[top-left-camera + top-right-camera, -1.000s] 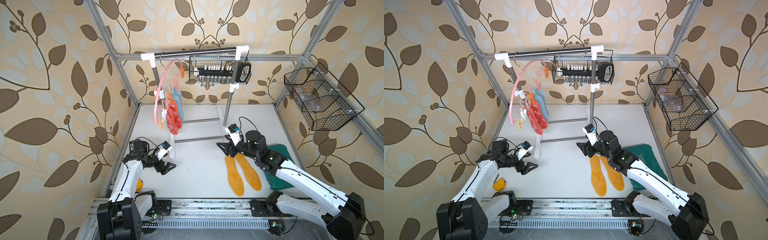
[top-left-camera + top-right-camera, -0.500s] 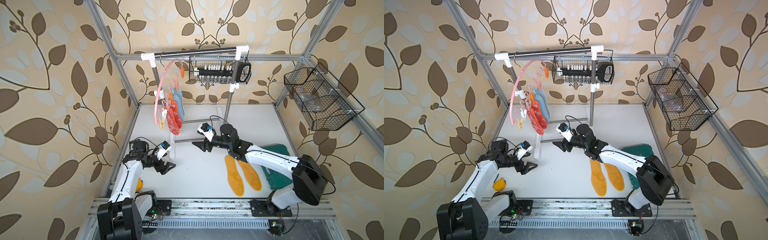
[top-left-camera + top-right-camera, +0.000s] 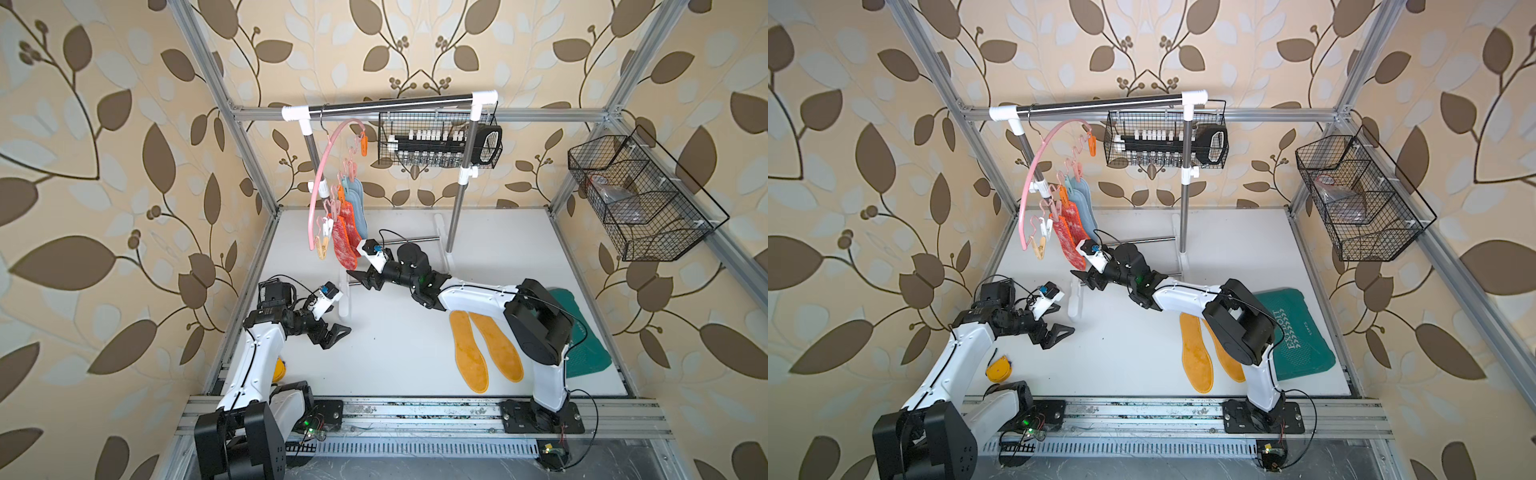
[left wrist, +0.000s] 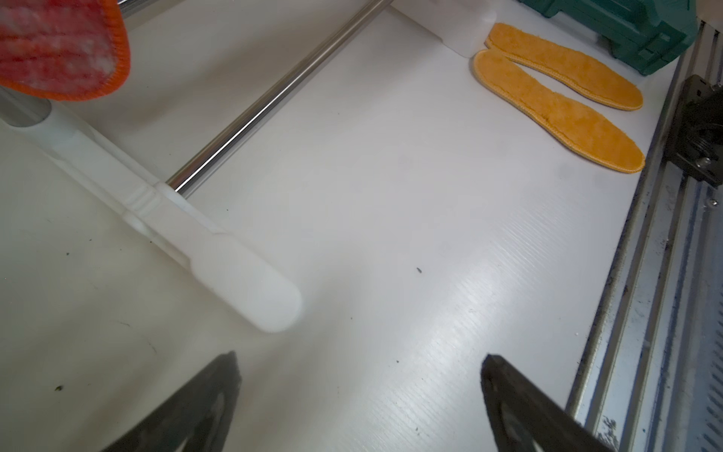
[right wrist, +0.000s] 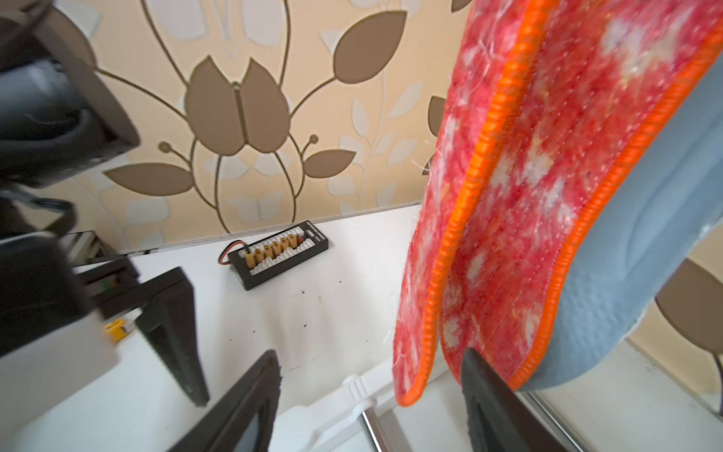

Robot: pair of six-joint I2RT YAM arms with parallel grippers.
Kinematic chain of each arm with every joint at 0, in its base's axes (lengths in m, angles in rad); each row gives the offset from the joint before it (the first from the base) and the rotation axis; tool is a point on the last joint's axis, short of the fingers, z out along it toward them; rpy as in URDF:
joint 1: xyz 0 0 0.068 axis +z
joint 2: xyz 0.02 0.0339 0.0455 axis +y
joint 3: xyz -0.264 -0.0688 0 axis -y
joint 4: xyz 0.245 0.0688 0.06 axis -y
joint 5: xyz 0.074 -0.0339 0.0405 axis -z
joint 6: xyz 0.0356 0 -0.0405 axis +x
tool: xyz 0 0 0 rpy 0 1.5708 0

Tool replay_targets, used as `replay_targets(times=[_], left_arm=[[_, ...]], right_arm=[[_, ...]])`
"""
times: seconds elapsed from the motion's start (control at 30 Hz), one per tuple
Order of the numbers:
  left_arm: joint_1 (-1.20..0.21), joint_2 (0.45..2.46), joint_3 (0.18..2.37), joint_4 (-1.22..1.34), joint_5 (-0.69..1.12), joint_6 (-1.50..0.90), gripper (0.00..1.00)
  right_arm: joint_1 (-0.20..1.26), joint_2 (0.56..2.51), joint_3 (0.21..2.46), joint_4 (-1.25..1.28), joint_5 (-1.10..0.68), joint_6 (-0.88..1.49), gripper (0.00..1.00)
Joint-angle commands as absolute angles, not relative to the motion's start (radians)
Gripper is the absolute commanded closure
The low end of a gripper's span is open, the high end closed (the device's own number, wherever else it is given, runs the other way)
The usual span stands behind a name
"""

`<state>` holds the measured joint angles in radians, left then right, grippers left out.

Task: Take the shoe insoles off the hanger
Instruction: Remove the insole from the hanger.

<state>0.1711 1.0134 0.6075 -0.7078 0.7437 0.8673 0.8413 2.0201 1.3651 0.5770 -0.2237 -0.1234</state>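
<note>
two orange insoles [image 3: 484, 349] are laid well clear of the hanger [image 3: 322, 166], the red pair [image 3: 345, 245] and grey pair [image 3: 358, 208] are still clipped to it, the right gripper [image 3: 360, 279] is held open and empty at their lower tips, and the left gripper [image 3: 334, 336] is spread wide, empty, farther off.

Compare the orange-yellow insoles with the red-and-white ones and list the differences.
The orange-yellow insoles lie flat on the table; the red-and-white insoles hang from the hanger. The orange-yellow insoles are plain; the red-and-white insoles are mottled with an orange rim. The orange-yellow pair lies side by side; the red-and-white pair overlaps. Both are fuzzy, foot-shaped pairs.
</note>
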Motion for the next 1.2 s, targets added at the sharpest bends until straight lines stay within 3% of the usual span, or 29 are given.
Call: replay_targets(times=[0.0, 0.17, 0.27, 0.57, 0.8, 0.97, 1.17], left_arm=[[0.183, 0.999, 0.603, -0.718, 0.788, 0.89, 0.01], [0.182, 0.996, 0.601, -0.72, 0.79, 0.891, 0.01], [0.183, 0.998, 0.601, -0.719, 0.79, 0.893, 0.01], [0.184, 1.005, 0.604, -0.722, 0.793, 0.897, 0.01], [0.184, 1.009, 0.617, -0.729, 0.809, 0.892, 0.01], [0.184, 1.017, 0.702, -0.822, 0.933, 0.93, 0.01], [0.183, 1.032, 0.81, -0.84, 0.914, 0.91, 0.01]], right_arm=[[0.84, 2.094, 1.457, 0.619, -0.181, -0.117, 0.28], [0.84, 2.171, 1.558, 0.581, -0.176, -0.111, 0.35], [0.842, 2.18, 1.553, 0.592, -0.171, -0.109, 0.55], [0.86, 2.122, 1.446, 0.635, -0.021, -0.068, 0.93], [0.872, 2.074, 1.383, 0.617, 0.018, -0.053, 0.94], [0.884, 2.06, 1.369, 0.605, -0.007, -0.04, 0.95], [0.908, 2.001, 1.349, 0.604, -0.029, -0.029, 0.95]])
